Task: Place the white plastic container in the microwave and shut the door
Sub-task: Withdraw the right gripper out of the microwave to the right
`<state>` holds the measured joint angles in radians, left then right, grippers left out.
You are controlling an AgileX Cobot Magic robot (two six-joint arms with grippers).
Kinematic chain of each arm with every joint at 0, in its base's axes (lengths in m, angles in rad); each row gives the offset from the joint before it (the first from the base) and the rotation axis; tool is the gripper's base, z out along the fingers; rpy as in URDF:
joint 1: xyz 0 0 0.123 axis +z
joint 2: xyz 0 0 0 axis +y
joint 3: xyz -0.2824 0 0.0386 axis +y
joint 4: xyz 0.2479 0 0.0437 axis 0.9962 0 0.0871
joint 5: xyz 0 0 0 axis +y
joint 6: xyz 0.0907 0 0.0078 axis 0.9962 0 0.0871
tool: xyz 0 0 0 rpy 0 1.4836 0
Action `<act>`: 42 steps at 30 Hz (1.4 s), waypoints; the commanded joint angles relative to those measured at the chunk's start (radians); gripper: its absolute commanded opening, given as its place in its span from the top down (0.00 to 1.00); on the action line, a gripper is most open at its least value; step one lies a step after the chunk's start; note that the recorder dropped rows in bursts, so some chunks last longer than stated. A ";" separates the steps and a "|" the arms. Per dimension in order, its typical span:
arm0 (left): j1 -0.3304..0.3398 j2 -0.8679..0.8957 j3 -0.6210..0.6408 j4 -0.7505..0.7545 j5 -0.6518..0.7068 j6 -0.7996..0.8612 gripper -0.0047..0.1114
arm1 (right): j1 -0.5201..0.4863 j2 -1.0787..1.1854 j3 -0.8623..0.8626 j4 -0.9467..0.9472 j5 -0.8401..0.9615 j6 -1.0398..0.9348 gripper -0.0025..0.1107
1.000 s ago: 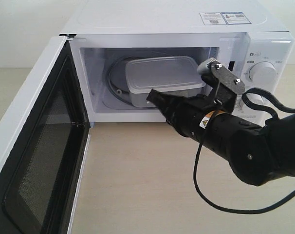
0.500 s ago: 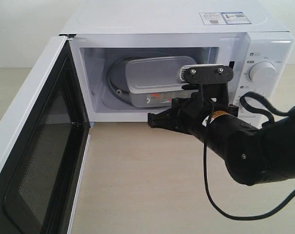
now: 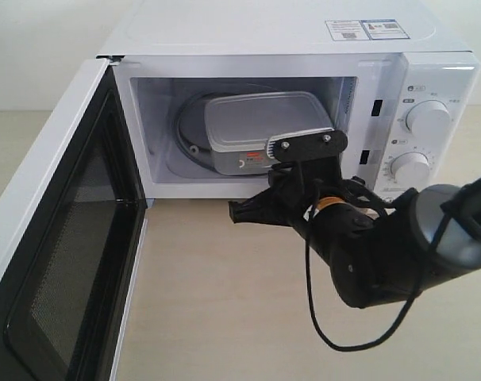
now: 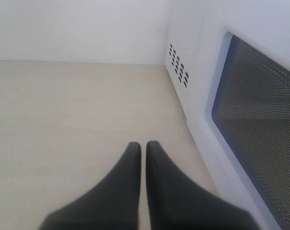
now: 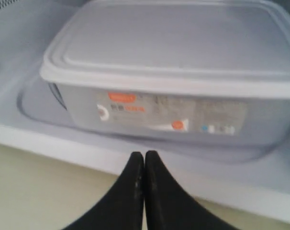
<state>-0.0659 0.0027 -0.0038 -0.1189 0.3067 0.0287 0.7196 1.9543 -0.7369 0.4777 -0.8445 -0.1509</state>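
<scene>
With the container (image 3: pixel 260 127) inside the microwave (image 3: pixel 264 32) and our right claw (image 5: pixel 144 155) and left claw (image 4: pixel 142 146) clenched empty, swinging the door (image 3: pixel 58 238) shut could hit the right arm (image 3: pixel 375 254) in its path.

Pale beige wood-grain tabletop (image 3: pixel 217 278) fills the lower half of the exterior view, matte, with faint horizontal grain. Plain off-white wall (image 3: pixel 42 48) in the upper left corner meets the tabletop along a straight horizontal line. Both also show on the left side of the left wrist view.
</scene>
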 commanded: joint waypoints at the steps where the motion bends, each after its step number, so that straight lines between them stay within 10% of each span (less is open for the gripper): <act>1: 0.004 -0.003 0.004 0.004 0.000 0.003 0.92 | -0.015 0.027 -0.079 -0.016 0.032 -0.005 0.98; 21: 0.004 -0.003 0.004 0.004 0.000 0.003 0.92 | -0.036 0.102 -0.237 -0.020 0.242 -0.016 0.98; 42: 0.004 -0.003 0.004 0.004 0.000 0.003 0.92 | 0.036 -0.315 0.252 -0.020 0.119 -0.070 0.98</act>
<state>-0.0659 0.0027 -0.0038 -0.1189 0.3067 0.0287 0.7559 1.7056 -0.5360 0.4595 -0.7228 -0.1854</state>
